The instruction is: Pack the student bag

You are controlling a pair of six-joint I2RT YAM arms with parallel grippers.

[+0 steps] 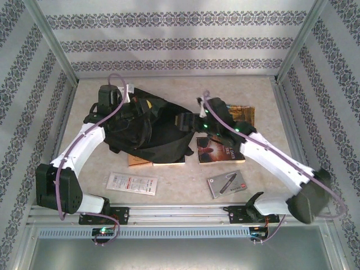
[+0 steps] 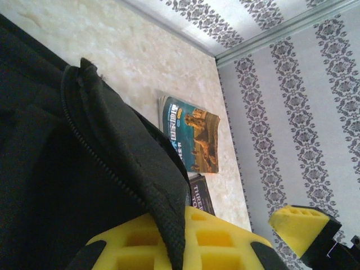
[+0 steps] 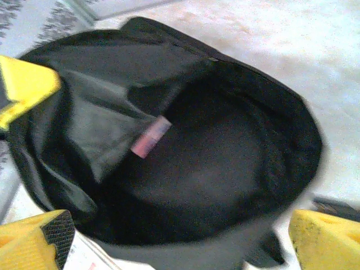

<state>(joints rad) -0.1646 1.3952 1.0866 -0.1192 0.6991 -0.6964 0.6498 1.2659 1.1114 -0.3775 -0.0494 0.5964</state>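
Left gripper [image 2: 175,247] was clamped on the rim of the bag [image 1: 154,132], centre-left of the top view; right gripper [image 3: 180,244] was spread wide at its mouth. Mouth could be collapsed if floppy rim was pulled free.

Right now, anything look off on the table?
Yes. The student bag lies slumped over two books at its near edge, half covering them; likely awkward to grab for packing.

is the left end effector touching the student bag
Touching. The left wrist view shows the left end effector shut on the student bag, its zippered rim pinched between the yellow pads.
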